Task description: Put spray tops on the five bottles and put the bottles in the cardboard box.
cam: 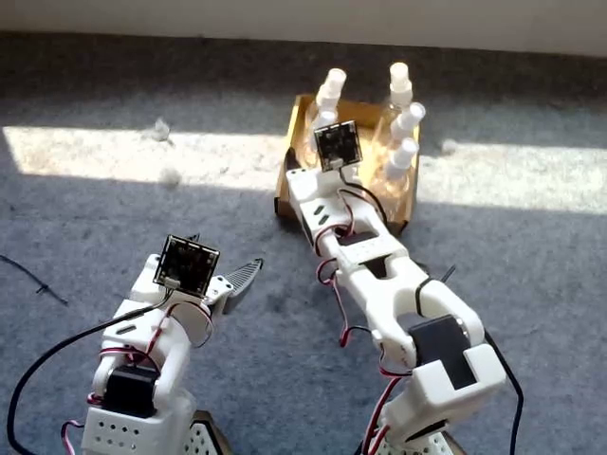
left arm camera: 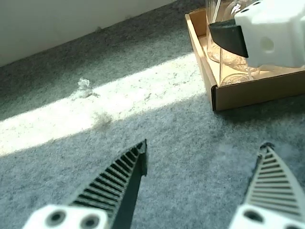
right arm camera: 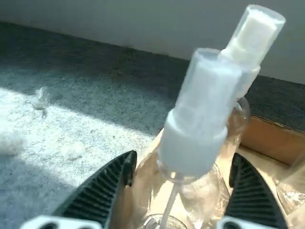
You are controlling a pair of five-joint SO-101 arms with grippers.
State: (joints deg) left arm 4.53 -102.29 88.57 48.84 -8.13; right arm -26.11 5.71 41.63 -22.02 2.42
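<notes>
Box (cam: 285, 190): cardboard, on grey carpet (cam: 104, 237) at the far side, partly in a band of sunlight, straight ahead of the right arm.
Bottles (cam: 410, 118): five, clear, all upright inside the box, each with a white spray top on.
Right arm (cam: 379, 284): stretched forward and low, wrist over the near left corner of the box, gripper pointing in among the bottles.
Right gripper (right arm camera: 181, 167): fingers spread wide, one on each side of a bottle (right arm camera: 198, 114) that stands in the box. Whether the pads touch the glass cannot be told.
Second bottle (right arm camera: 255, 26): capped, just behind the one between the fingers.
Left arm (cam: 156, 332): folded back close to its base, well apart from the box, gripper tilted down toward the carpet.
Left gripper (left arm camera: 205, 145): fingers wide apart with nothing between them, above bare carpet. The box lies ahead and to the robot's right of it.
Fluff (cam: 159, 129): small pale bits on the sunlit carpet, left of the box.
</notes>
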